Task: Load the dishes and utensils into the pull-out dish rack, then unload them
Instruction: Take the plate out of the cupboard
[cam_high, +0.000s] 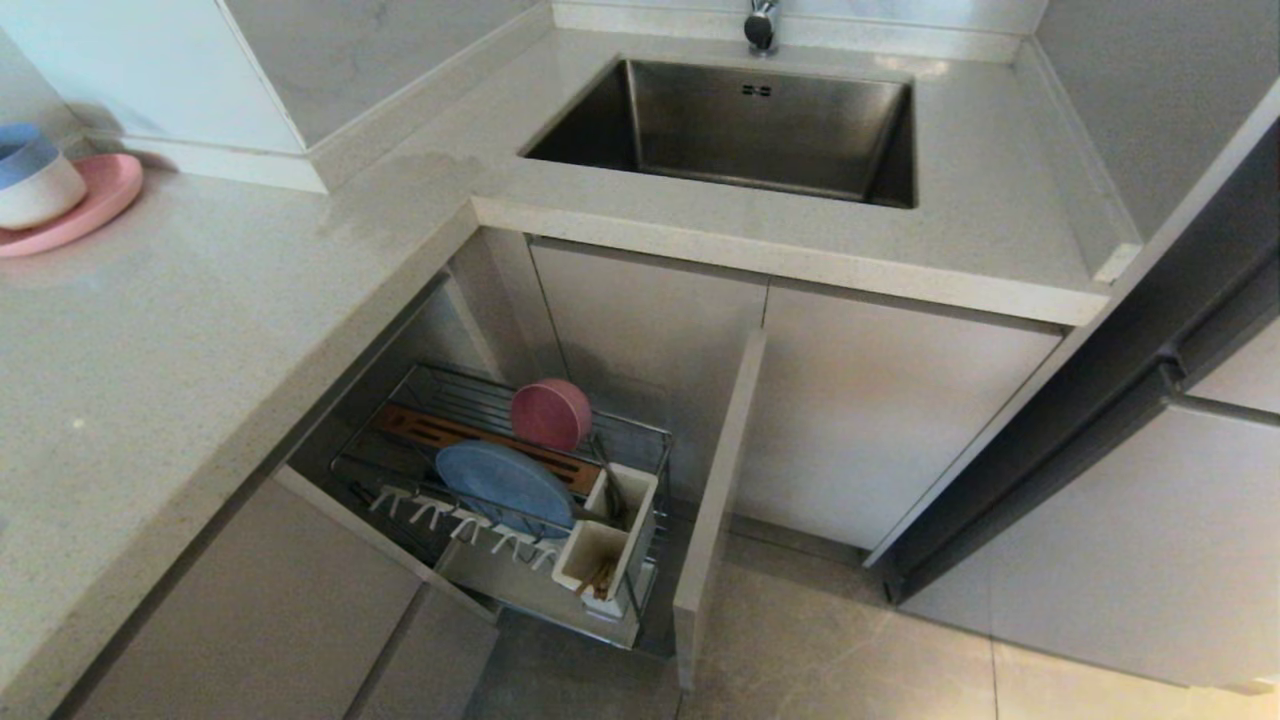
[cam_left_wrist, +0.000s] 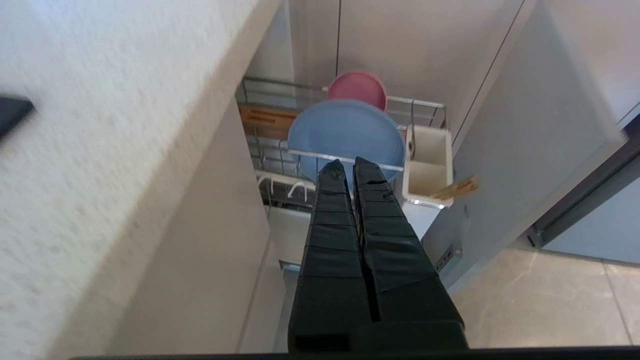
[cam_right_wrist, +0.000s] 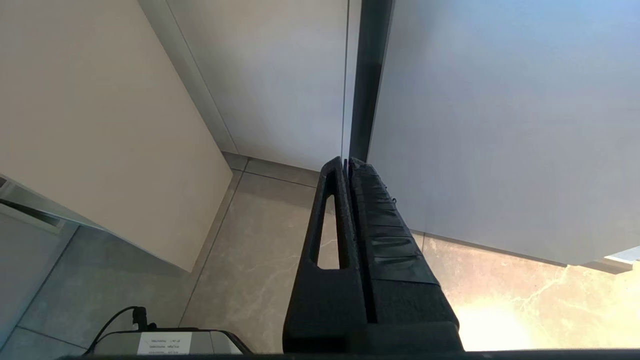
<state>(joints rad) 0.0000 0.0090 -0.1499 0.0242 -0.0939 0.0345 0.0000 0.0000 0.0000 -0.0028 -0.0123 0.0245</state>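
The pull-out dish rack (cam_high: 640, 436) stands drawn out under the counter. In it a pink bowl (cam_high: 550, 414) rests on edge behind a blue plate (cam_high: 505, 487), which leans in the white prongs (cam_high: 440, 512). Light-wood chopsticks (cam_high: 600, 578) stick out of the white utensil box (cam_high: 612, 535); a slim metal utensil (cam_high: 610, 487) stands in its rear cell. My left gripper (cam_left_wrist: 347, 166) is shut and empty, held well above the blue plate (cam_left_wrist: 345, 135), the pink bowl (cam_left_wrist: 357, 86) and the chopsticks (cam_left_wrist: 457, 187). My right gripper (cam_right_wrist: 346, 161) is shut and empty, hanging over the floor. Neither arm shows in the head view.
The narrow beige front panel (cam_high: 715, 500) stands right of the rack. Above it are the counter (cam_high: 200, 330) and a steel sink (cam_high: 745, 125). A blue-and-white bowl (cam_high: 35, 175) on a pink plate (cam_high: 95, 195) sits at the counter's far left. Grey cabinet doors (cam_high: 1130, 540) close the right side.
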